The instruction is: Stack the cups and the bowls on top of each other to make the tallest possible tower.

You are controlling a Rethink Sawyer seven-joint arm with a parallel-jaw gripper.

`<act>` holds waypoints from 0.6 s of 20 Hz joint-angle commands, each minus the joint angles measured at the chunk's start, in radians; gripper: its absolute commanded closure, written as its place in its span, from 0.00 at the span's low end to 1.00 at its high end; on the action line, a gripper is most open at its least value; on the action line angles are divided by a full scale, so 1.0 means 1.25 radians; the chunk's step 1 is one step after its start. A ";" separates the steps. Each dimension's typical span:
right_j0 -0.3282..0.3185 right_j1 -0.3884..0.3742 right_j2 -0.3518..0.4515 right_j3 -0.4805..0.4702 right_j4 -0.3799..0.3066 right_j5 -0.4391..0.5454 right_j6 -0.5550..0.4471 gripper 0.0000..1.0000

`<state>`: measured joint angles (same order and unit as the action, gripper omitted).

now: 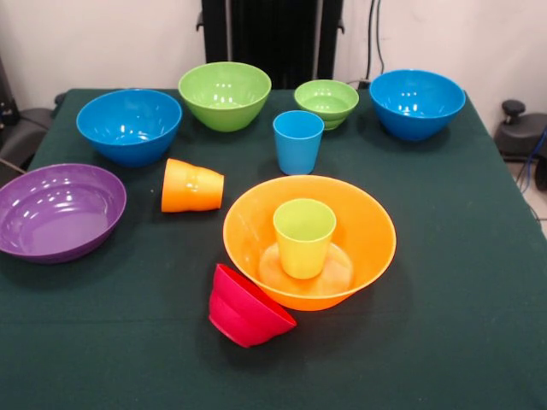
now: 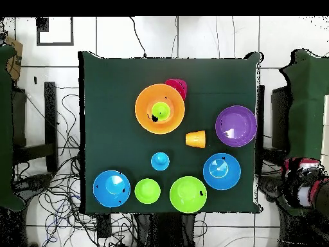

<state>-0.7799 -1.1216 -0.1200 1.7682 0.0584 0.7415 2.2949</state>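
Note:
A lime green cup (image 1: 303, 235) (image 2: 160, 110) stands upright inside the big orange bowl (image 1: 363, 231) (image 2: 142, 116) at the table's middle. A small red bowl (image 1: 244, 309) (image 2: 177, 86) lies tipped against that bowl's outer wall. The orange cup (image 1: 192, 185) (image 2: 195, 139) lies on its side, and the blue cup (image 1: 298, 141) (image 2: 160, 161) stands upright. The purple bowl (image 1: 55, 209) (image 2: 236, 125), two blue bowls (image 1: 128, 124) (image 1: 416, 102), the large green bowl (image 1: 225, 94) and the small green bowl (image 1: 326, 102) sit apart, upright. A red and black part of the arm (image 2: 301, 183) shows off the table.
The dark green table (image 1: 444, 325) (image 2: 106, 109) has open cloth along its near front edge in the front view. Cables and chair-like shapes ring the table on the floor in the overhead view.

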 commanded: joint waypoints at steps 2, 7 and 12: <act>-0.018 0.057 0.121 0.090 -0.084 -0.016 -0.220 0.00; -0.043 0.078 0.134 0.101 -0.091 -0.067 -0.174 0.00; -0.068 0.099 0.158 0.113 -0.096 -0.118 -0.157 0.00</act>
<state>-0.8573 -1.0883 -0.0427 1.7926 0.0127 0.6796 2.2836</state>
